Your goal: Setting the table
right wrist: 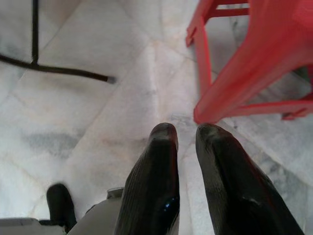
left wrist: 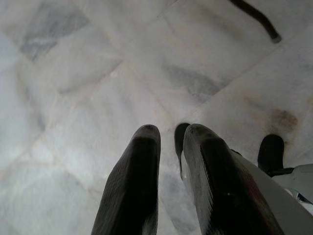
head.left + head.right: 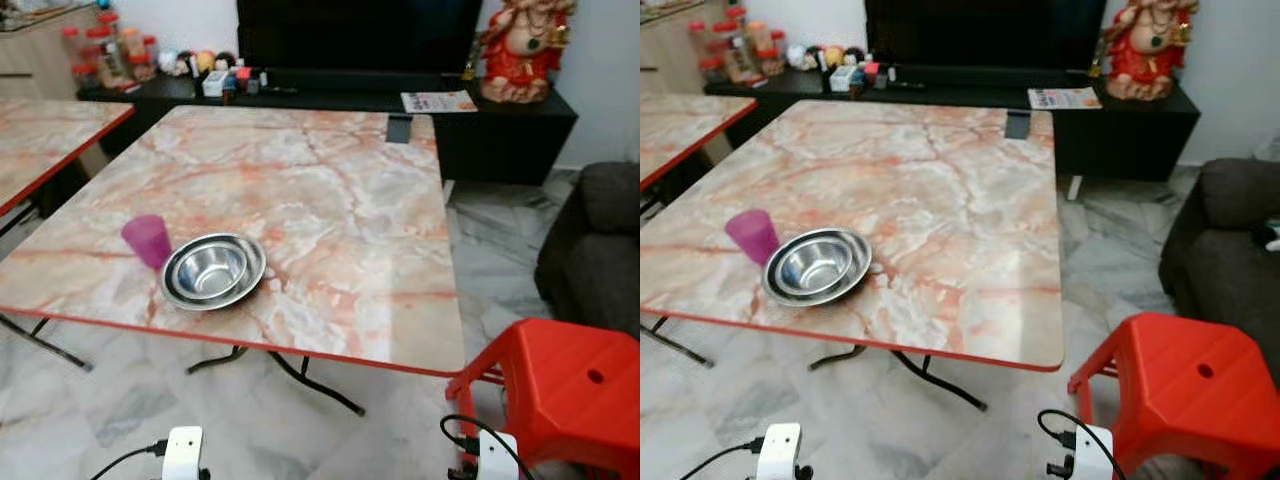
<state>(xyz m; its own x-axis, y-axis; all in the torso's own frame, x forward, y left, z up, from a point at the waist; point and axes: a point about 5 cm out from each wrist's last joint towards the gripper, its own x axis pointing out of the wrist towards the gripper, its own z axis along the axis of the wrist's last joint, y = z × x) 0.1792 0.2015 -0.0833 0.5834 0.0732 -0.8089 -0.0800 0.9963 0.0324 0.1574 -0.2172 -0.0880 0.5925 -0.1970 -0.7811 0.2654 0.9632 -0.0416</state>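
Left eye view shows a metal bowl (image 3: 213,270) near the front edge of the marble table (image 3: 330,200), touching a purple cup (image 3: 148,240) on its left. A red stool (image 3: 570,395) stands to the right. Both arms hang low over the floor (image 2: 98,73): the left gripper (image 2: 171,139) and right gripper (image 1: 186,134) each have their fingers close together, holding nothing.

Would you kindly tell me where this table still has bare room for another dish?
The table is bare across its middle, far half and whole right side. Crowding is limited to the near-left corner, where the purple cup stands close beside the steel bowls. A dark object sits at the far edge.
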